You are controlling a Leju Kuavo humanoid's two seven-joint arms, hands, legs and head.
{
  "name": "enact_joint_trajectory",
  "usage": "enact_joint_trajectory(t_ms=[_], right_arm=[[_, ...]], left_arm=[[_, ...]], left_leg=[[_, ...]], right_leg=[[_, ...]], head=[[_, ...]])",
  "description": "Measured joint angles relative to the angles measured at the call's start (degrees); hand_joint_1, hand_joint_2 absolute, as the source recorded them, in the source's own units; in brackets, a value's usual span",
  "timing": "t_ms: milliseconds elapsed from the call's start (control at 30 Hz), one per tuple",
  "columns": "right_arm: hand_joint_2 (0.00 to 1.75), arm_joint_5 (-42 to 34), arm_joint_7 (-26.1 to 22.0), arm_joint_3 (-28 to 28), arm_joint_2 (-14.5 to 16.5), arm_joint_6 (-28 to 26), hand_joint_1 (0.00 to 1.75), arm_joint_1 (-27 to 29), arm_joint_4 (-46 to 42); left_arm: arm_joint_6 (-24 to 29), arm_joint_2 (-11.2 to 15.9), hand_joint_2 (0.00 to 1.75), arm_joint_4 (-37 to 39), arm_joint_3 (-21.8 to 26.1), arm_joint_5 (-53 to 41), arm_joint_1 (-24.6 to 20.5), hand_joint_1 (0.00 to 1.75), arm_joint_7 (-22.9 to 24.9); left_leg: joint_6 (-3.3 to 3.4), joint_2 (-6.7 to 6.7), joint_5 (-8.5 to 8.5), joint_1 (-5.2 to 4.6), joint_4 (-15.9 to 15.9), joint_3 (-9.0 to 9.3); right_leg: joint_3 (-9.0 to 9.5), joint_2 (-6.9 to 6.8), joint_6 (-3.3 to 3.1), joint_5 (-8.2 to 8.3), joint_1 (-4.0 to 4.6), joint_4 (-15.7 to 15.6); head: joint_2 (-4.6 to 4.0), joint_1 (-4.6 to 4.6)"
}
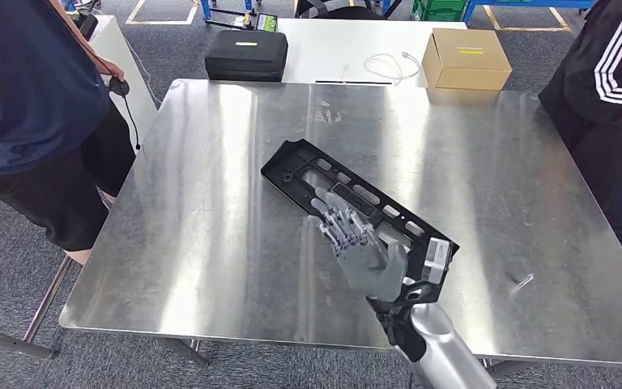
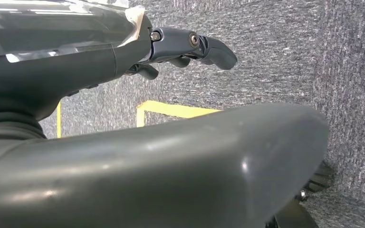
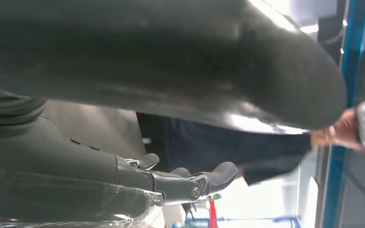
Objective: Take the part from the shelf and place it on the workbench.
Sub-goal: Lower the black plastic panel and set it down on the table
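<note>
The part [image 1: 304, 166], a long black plastic frame with slots and a white label at its near end, lies flat and diagonal on the steel workbench [image 1: 202, 235]. My right hand [image 1: 362, 247] is over the part's near half, palm up and fingers spread straight, gripping nothing. In the right wrist view the right hand [image 3: 123, 175] shows straight fingers [image 3: 204, 180] and a thumb held apart. My left hand [image 2: 76, 71] hangs over grey carpet and holds nothing, its fingers [image 2: 204, 47] stretched out.
A person in dark blue [image 1: 32, 97] stands at the bench's left edge; another in a black jacket with white stripes [image 1: 607, 73] is at the right. On the white table [image 1: 332, 44] behind are a black case [image 1: 246, 55], a cardboard box [image 1: 466, 58] and a cable [image 1: 389, 66].
</note>
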Motion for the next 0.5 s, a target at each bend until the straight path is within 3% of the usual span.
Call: enact_joint_trajectory(t_ms=[167, 300, 367, 433, 467, 500], right_arm=[[0.0, 0.88, 0.04, 2.69, -0.05, -0.44, 0.0, 2.46, -2.15], [0.0, 1.08, 0.57, 3.94, 0.49, -0.41, 0.0, 2.52, -2.13], [0.0, 1.41, 0.87, 4.64, 0.7, -0.36, 0.0, 2.66, -2.02], [0.0, 2.38, 0.95, 5.21, 0.82, -0.74, 0.0, 2.94, -1.81], [0.0, 2.95, 0.86, 5.44, 0.84, -1.06, 0.0, 3.11, -1.67], [0.0, 3.4, 0.75, 5.63, 0.87, -1.34, 0.0, 3.24, -1.53]], left_arm=[[-0.07, 0.04, 0.0, -0.05, 0.53, 0.37, 0.0, 0.0, -0.08], [-0.07, -0.06, 0.0, -0.07, 0.7, 0.65, -0.05, 0.0, 0.04], [-0.09, -0.2, 0.0, -0.07, 0.77, 0.86, -0.13, 0.0, 0.14], [-0.11, -0.28, 0.0, -0.07, 0.8, 0.96, -0.15, 0.0, 0.22], [-0.11, -0.32, 0.0, -0.07, 0.82, 0.98, -0.14, 0.0, 0.25], [-0.12, -0.35, 0.0, -0.07, 0.84, 0.99, -0.13, 0.0, 0.26]], left_leg=[[0.39, -0.01, -0.06, -0.4, 0.09, -0.06], [1.32, 0.19, 0.98, -0.19, -0.69, 0.06], [1.78, 0.39, 1.82, 0.21, -1.33, -0.11], [1.86, 0.4, 2.37, 0.26, -1.41, -0.82], [1.71, 0.4, 2.68, 0.33, -1.4, -1.27], [1.44, 0.4, 3.05, 0.48, -1.38, -1.77]], right_leg=[[0.0, 0.0, 0.27, 0.15, -0.39, -0.02], [-0.24, 0.04, 0.95, -0.3, -0.44, 0.41], [-1.72, 0.14, 0.7, -3.62, -0.48, 4.64], [-4.1, 0.21, 0.48, -7.83, -0.69, 12.02], [-4.72, 0.21, 0.72, -9.04, -0.85, 14.72], [-4.19, 0.21, 1.27, -9.3, -1.06, 15.18]], head=[[0.0, -0.02], [0.0, 0.04], [0.0, 0.24], [0.0, 0.37], [0.0, 0.36], [0.0, 0.37]])
